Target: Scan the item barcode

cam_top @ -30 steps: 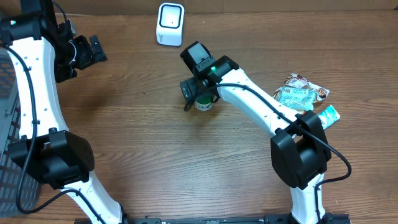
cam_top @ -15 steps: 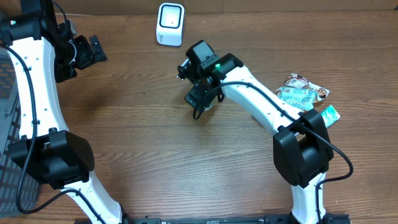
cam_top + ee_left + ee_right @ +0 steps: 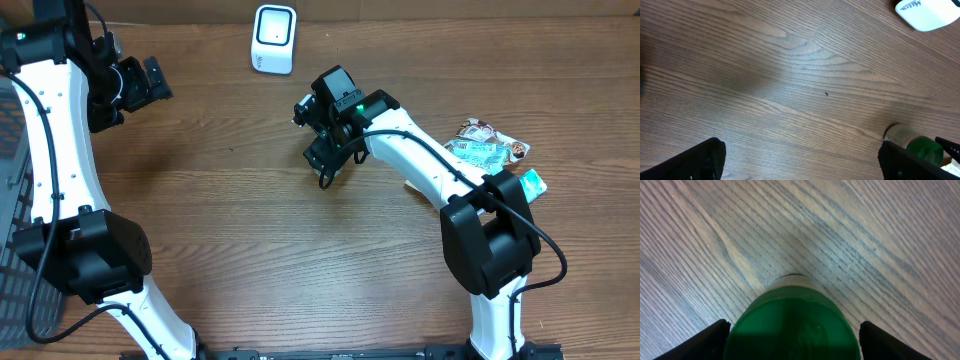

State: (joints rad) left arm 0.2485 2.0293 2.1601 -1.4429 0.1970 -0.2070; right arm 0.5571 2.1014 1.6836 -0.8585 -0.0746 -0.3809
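Bottle (image 3: 792,325): on the counter (image 3: 220,200), near the scanner (image 3: 273,38), toward the robot's right; not lifted.
Right tool (image 3: 324,150): jaws flank the green cap; a firm grip cannot be told.
Left tool (image 3: 148,82): wide, empty, well apart from the scanner.
Progress: grasp stage; lifting and showing the barcode are left.

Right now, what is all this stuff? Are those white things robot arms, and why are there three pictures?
Yes, they are two robot arms at a wooden table. One picture looks down from above; the other two come from little cameras on each arm's wrist. On the table are a white scanner, some snack packets and a bottle with a green cap. The left gripper is wide open and holds nothing. The right gripper has a finger on each side of the green cap; I cannot tell whether it is squeezing it.
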